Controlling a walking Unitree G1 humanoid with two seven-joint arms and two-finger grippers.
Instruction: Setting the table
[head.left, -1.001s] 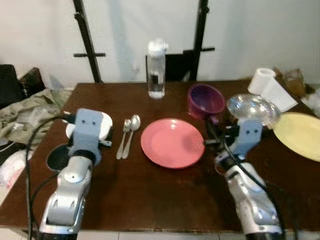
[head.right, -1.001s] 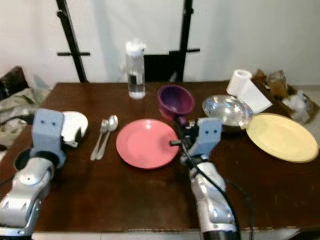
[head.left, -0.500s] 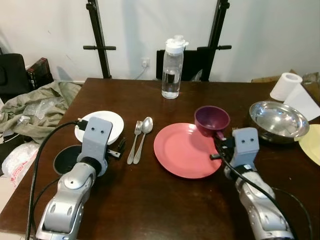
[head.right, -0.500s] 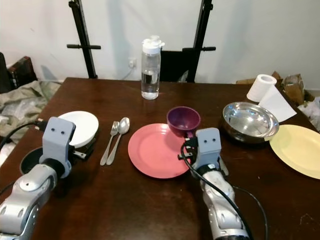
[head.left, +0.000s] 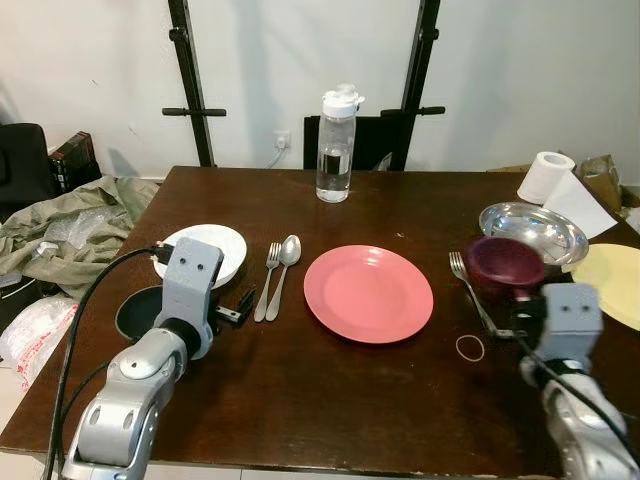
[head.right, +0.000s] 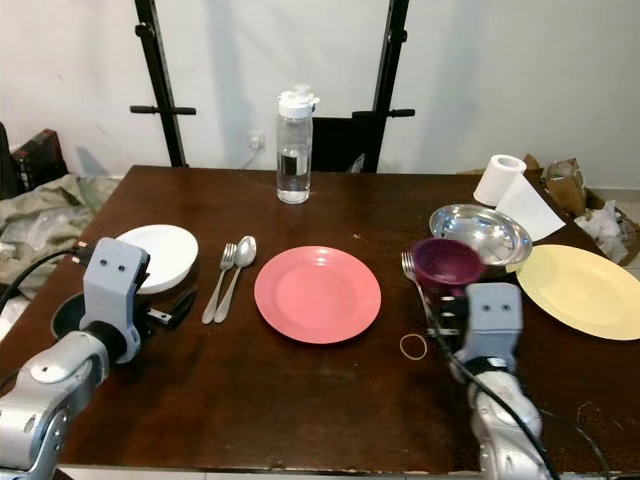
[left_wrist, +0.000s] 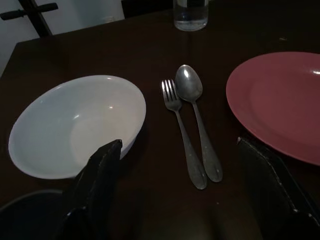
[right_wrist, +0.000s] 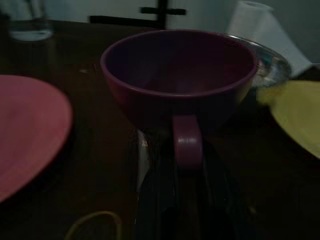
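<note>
- The purple cup (head.right: 446, 264) is pinched by its handle in the right end effector (right_wrist: 186, 150), whose black fingers are pressed onto the handle stub. It is carried to the right of the pink plate (head.right: 317, 294); whether it is clear of the desk (head.right: 300, 400) or resting on it is hard to judge.
- A second fork (head.right: 412, 272) lies right of the pink plate, just beside the cup, with a rubber band (head.right: 413, 346) near it on the desk.
- Left of the pink plate, a fork (left_wrist: 181, 132) and spoon (left_wrist: 197, 120) lie side by side and touching.
- Further left of the plate sits the white bowl (left_wrist: 75, 125), with a black dish (head.left: 135, 312) in front of it.
- The left end effector (left_wrist: 185, 200) hovers by the white bowl, fingers spread and holding nothing.
- Behind the plate stands a water bottle (head.right: 293, 160); its dark label cannot be read.
- Right of the plate, beyond the cup, are a steel bowl (head.right: 480, 228), a yellow plate (head.right: 580, 290) and a paper roll (head.right: 497, 178).
- Progress, as I judge it: plate and cutlery look laid; the cup is mid-placement and not yet released.
</note>
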